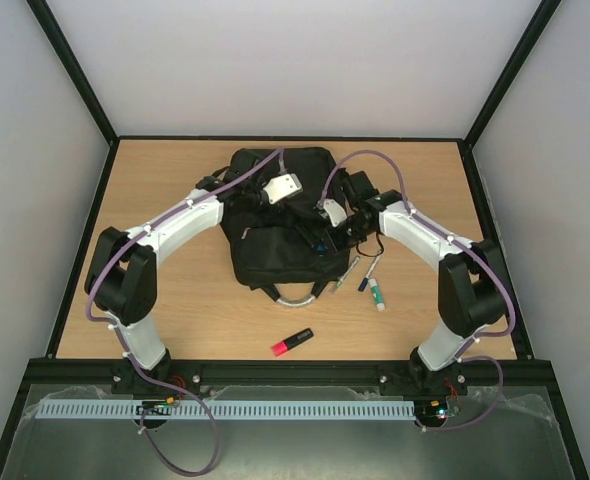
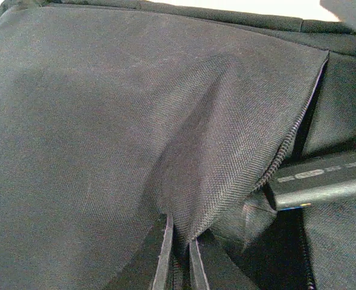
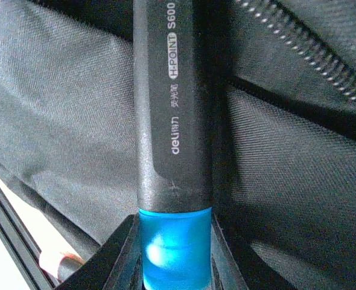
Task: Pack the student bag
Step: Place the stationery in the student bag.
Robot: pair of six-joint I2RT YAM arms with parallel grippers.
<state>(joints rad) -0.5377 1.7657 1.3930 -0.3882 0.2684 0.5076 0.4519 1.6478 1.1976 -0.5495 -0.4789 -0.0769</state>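
Observation:
The black student bag (image 1: 275,225) lies in the middle of the table, grey handle toward the near edge. My left gripper (image 2: 179,241) is shut on a fold of the bag's fabric (image 2: 214,163) beside the zip opening and lifts it. My right gripper (image 3: 173,254) is shut on a highlighter (image 3: 173,121) with a black body and blue cap, its body pointing into the bag's open pocket. The highlighter also shows in the left wrist view (image 2: 323,181) at the opening. In the top view both grippers (image 1: 275,192) (image 1: 320,235) are over the bag.
A red highlighter (image 1: 291,343) lies near the front edge. Several pens and markers (image 1: 367,280) lie right of the bag's handle. Dark frame rails border the table.

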